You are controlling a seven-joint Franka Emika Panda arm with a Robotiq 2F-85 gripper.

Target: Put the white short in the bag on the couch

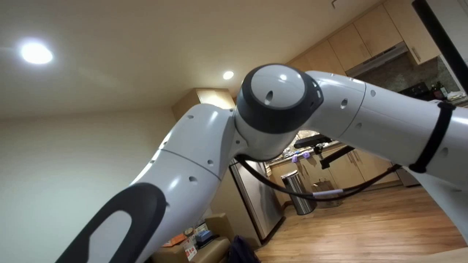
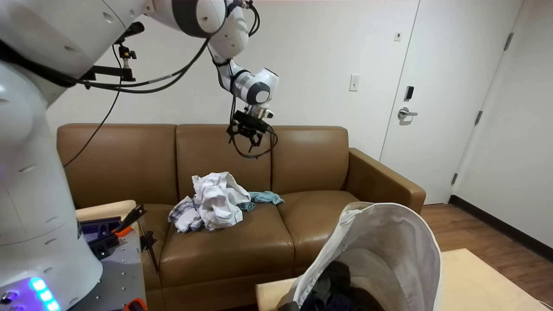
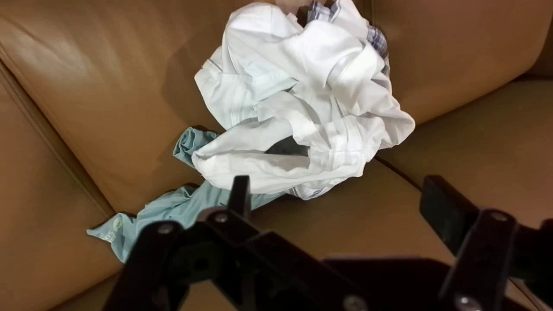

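My tool (image 3: 340, 196) has its fingers (image 3: 447, 216) wide apart, above the couch (image 2: 233, 250).
The white shorts (image 3: 345, 86) lie on the couch, bunched up. Only the wrist view shows print (image 3: 114, 231) on the blue cloth (image 3: 173, 209); only an exterior view shows the bag (image 2: 389, 229), dark clothes (image 2: 332, 285) inside.

On the couch (image 2: 229, 255), the white shorts (image 3: 328, 95) hide parts of a plaid cloth (image 2: 186, 215) and a blue-green cloth (image 3: 166, 211), whose lettering (image 3: 113, 231) is too small to read. In front of the couch, the bag (image 2: 397, 233) is cut off by an exterior view's lower edge, its dark contents (image 2: 337, 285) indistinct. Above the couch, the gripper (image 3: 337, 192) is blurred and cropped by the wrist view's lower edge.
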